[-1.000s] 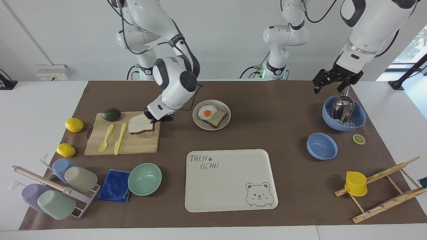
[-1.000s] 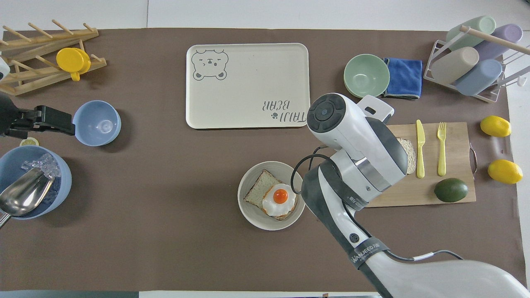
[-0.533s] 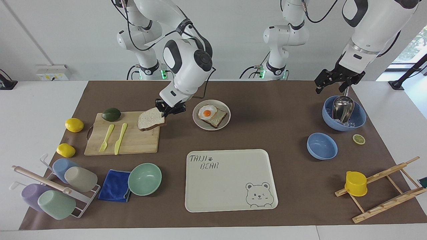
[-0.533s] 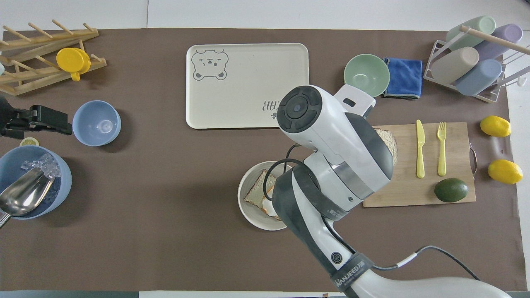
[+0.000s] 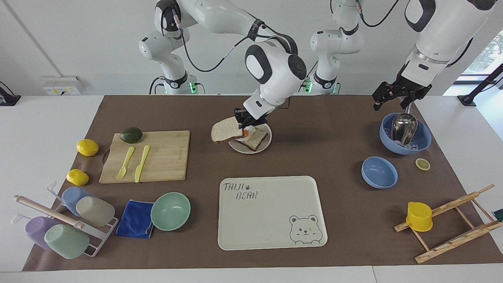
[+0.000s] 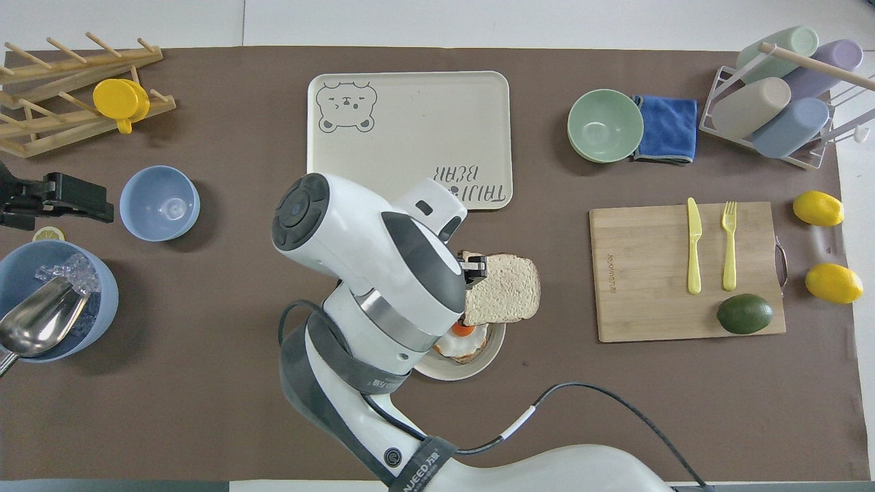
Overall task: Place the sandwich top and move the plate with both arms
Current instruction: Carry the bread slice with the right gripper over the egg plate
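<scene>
Pale sandwich top (image 5: pixel 225 130) (right-gripper-held (image 5: pixel 247 121)) now over plate (image 5: pixel 264 147), off board.

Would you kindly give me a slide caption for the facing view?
Right gripper holds the sandwich top over the plate with the egg toast; left gripper waits open above the ice bowl.

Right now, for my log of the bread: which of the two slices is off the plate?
The plain sandwich top, held up by the right gripper; the other slice lies under the egg.
</scene>
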### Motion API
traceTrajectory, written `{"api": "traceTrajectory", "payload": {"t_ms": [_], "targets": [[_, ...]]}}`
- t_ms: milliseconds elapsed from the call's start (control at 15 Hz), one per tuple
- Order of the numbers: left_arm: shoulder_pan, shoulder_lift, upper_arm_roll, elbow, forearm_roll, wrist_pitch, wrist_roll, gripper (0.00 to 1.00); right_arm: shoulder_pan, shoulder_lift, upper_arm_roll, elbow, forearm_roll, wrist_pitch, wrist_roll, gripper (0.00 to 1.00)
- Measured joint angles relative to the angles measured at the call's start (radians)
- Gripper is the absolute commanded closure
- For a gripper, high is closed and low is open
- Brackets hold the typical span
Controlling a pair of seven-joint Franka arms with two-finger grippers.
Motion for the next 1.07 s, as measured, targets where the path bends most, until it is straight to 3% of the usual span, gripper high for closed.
{"api": "traceTrajectory", "payload": {"t_ms": [333, 533, 733, 1067], "targets": [[0.014, 0.0, 0.0, -0.001, 0.0, 0.0, 0.0, 0.0, 0.014, 0.023, -0.013, 0.005, 0.098, 0.009, 0.118, 1.0], [0.014, 0.0, 0.0, -0.002, 0.0, 0.003, 0.0, 0.0, -0.006, 0.028, -0.015, 0.002, 0.145, 0.089, 0.145, 1.0], [0.014, 0.0, 0.0, -0.003, 0.0, 0.005, 0.0, 0.0, -0.002, 0.04, -0.013, -0.028, 0.162, 0.184, 0.145, 1.0], [0.015, 0.0, 0.0, -0.005, 0.0, 0.007, 0.0, 0.0, -0.005, 0.046, -0.014, -0.066, 0.163, 0.201, 0.148, 1.0]]}}
